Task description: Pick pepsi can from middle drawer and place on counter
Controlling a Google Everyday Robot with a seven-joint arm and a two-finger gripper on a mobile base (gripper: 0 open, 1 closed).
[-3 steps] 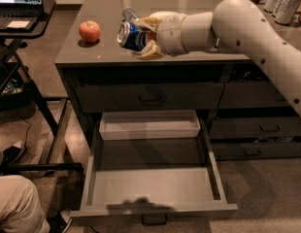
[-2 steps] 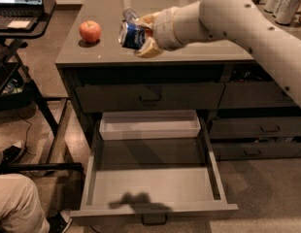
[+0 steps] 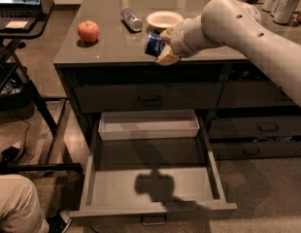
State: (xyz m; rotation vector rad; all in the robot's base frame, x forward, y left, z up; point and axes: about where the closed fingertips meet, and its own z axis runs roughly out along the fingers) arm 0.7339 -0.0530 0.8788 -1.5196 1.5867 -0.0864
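**Can in hand, placing to come**

The claw (image 3: 159, 46) grips the pepsi can (image 3: 153, 43), tilted, just above the tabletop (image 3: 111, 50) near its front edge; the middle drawer (image 3: 150, 188) stands open below; next, I judge: set it down on bare surface clear of the bowl (image 3: 163, 18), then release.

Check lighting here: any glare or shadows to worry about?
Camera view: dim, warm light; pale reflections streak the far end of the glossy counter; the gripper, holding the pepsi can near its front edge, casts a dark shadow on the middle drawer floor.
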